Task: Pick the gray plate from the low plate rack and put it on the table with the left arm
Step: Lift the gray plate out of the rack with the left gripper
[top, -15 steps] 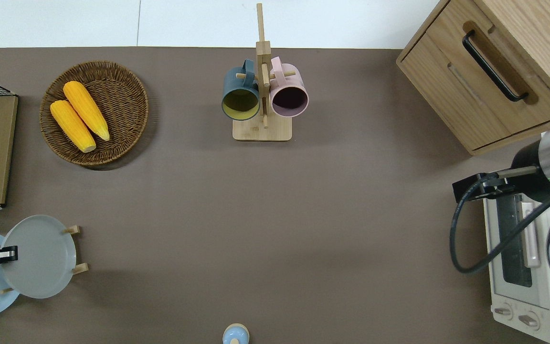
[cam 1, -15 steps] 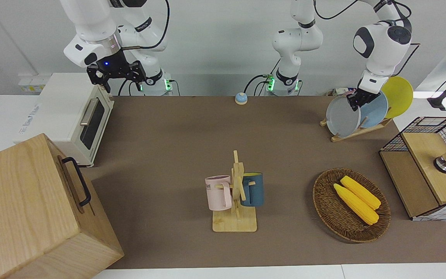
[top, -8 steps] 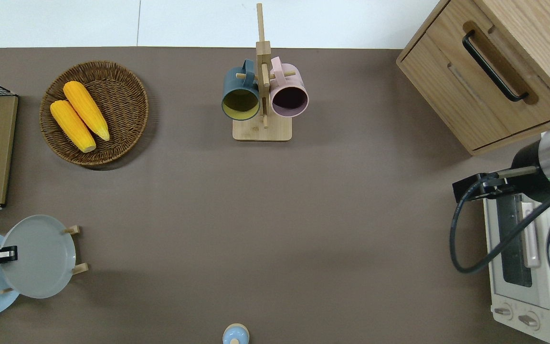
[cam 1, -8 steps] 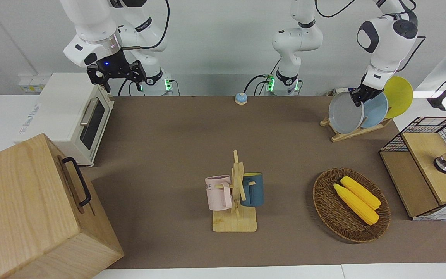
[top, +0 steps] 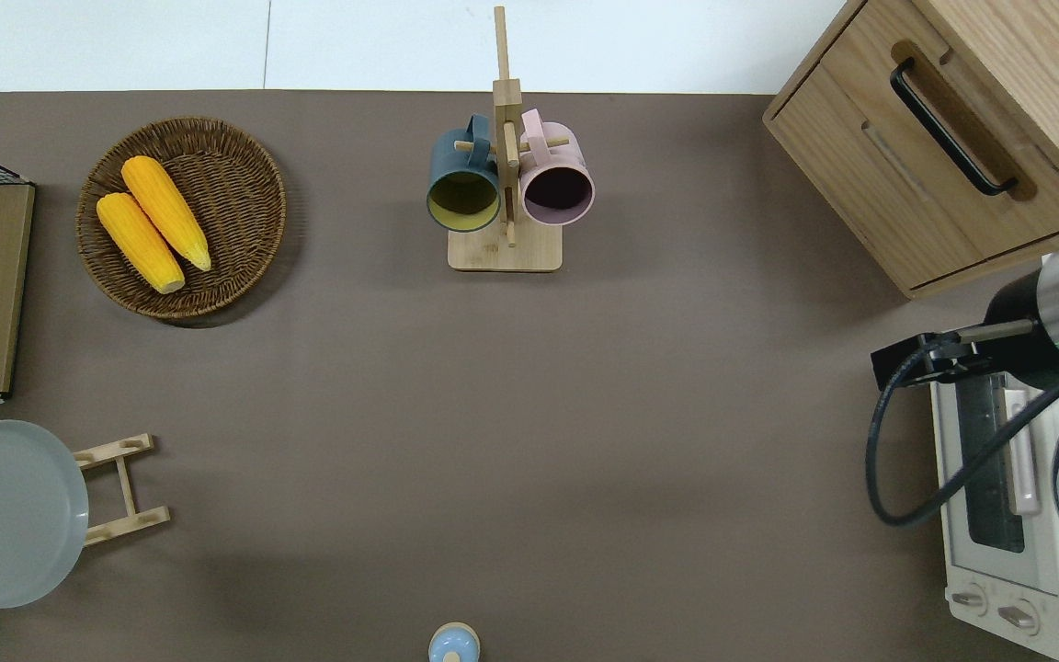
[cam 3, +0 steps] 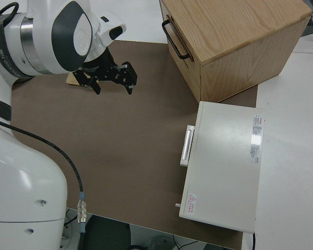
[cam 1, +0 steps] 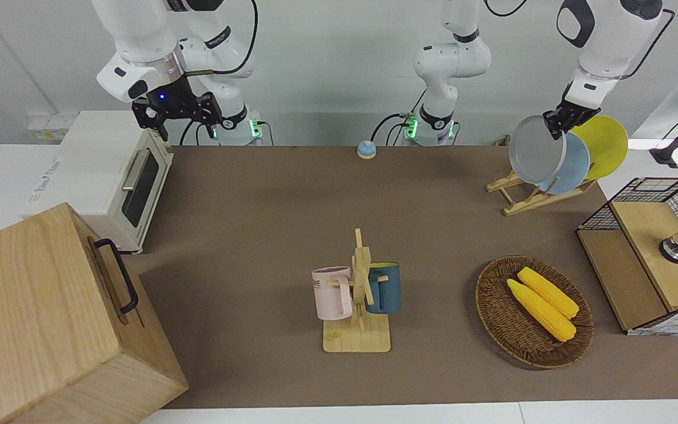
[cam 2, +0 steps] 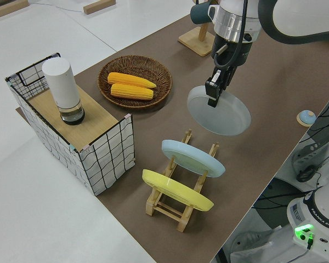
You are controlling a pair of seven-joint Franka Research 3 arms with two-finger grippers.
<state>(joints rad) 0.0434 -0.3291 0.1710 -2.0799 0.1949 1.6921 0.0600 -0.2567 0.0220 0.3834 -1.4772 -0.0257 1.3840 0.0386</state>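
The table [cam 1: 268, 194], covered by a brown mat, fills most of the front view. At centre a mug tree [cam 1: 358, 318] is seen; at lower right a wicker basket [cam 1: 495, 315]; at upper right the low plate rack [cam 1: 524, 199]. A wooden cabinet [cam 1: 39, 318] sits lower left, a toaster oven [cam 1: 100, 174] above it, a small bell [cam 1: 366, 149] at top centre.

A robotics lab staged as a kitchen: two white arms bolted at one edge of a brown-matted surface [cam 1: 256, 206], cables trailing, plain white walls, with a toaster oven [cam 1: 109, 176], mug tree [cam 1: 358, 294], wicker basket [cam 1: 492, 318] of corn and a wooden cabinet [cam 1: 39, 318] as props
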